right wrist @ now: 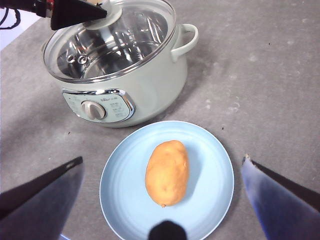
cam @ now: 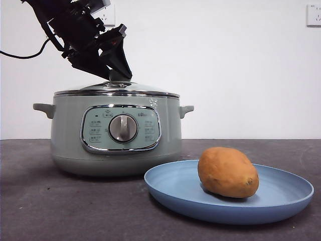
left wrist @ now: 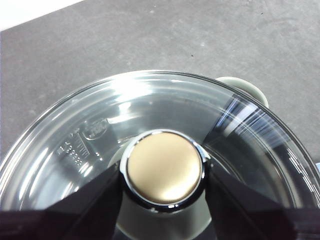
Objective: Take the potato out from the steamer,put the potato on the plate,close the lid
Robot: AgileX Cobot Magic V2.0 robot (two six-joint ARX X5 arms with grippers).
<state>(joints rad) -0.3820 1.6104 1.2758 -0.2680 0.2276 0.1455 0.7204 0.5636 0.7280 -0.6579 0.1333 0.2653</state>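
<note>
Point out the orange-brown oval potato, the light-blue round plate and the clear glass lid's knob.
orange-brown oval potato (cam: 228, 171), front view, middle of skin.
light-blue round plate (cam: 170, 182), front view, bare floor.
clear glass lid's knob (left wrist: 164, 167), left wrist view, top face.

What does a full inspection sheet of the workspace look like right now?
Surface: dark grey table, speckled, a few small crumbs.
Potato: lying on the plate, in front of the steamer's right side.
Steamer: upright, dial facing the front camera.
Lid: seated on the steamer's rim.
Clutter: nothing seen.
Left claw: jaws on both sides of the lid's knob, against it.
Right claw: open, hanging above the plate, holding nothing.
Cables: one black cable running from the left arm off the picture's edge.
Surroundings: white wall with two sockets, one at top right.
</note>
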